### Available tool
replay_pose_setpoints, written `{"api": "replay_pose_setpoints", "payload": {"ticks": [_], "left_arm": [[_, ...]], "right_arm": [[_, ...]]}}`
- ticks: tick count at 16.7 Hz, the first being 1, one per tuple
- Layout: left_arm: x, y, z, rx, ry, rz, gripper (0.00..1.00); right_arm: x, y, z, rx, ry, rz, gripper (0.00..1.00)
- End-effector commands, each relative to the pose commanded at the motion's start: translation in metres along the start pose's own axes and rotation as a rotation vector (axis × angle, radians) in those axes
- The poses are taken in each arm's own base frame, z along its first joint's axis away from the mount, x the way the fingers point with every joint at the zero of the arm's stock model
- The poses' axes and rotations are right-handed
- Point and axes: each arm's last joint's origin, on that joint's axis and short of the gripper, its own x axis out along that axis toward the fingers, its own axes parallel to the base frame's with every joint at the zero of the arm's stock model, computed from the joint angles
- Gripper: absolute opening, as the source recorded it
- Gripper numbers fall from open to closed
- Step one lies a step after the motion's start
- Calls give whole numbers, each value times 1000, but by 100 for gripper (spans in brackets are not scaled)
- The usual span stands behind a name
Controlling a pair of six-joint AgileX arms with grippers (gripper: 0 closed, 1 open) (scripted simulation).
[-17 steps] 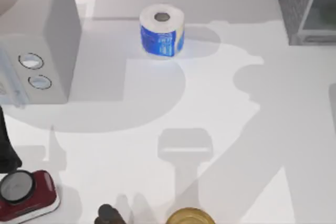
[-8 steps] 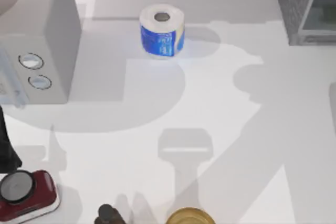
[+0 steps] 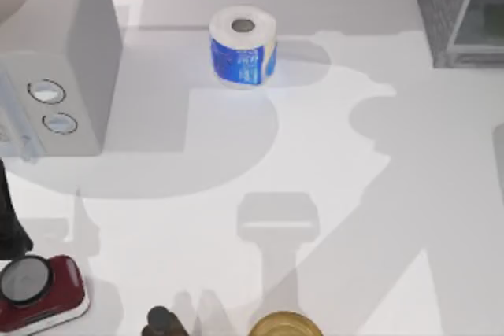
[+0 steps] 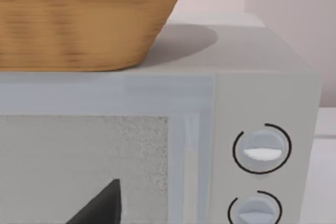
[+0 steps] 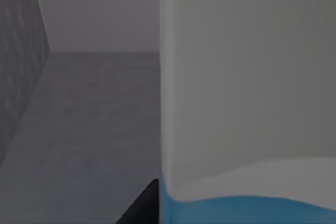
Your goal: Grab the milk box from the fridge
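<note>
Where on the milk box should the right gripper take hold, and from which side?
Judging from the right wrist view, grip the milk box across its flat upright sides, on the white part above the blue, coming in level through the fridge opening. It stands upright and very close.

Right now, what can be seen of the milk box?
The milk box fills the near side of the right wrist view: a flat white upper face, with a wavy edge lower down where sky-blue begins. It stands upright inside the fridge, whose grey speckled wall and floor lie beside it. A dark tip of the right pincer shows at its lower edge.
</note>
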Motion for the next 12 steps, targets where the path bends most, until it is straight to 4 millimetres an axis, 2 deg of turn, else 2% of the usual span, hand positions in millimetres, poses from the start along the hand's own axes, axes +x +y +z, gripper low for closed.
{"api": "replay_pose_setpoints", "payload": {"ticks": [4, 12], "left_arm": [[0, 0, 0, 0, 0, 0, 100], [0, 0, 0, 0, 0, 0, 100]], "right_arm": [[-1, -1, 2, 2, -3, -2, 0], [-12, -1, 39, 3, 7, -2, 0]]}}
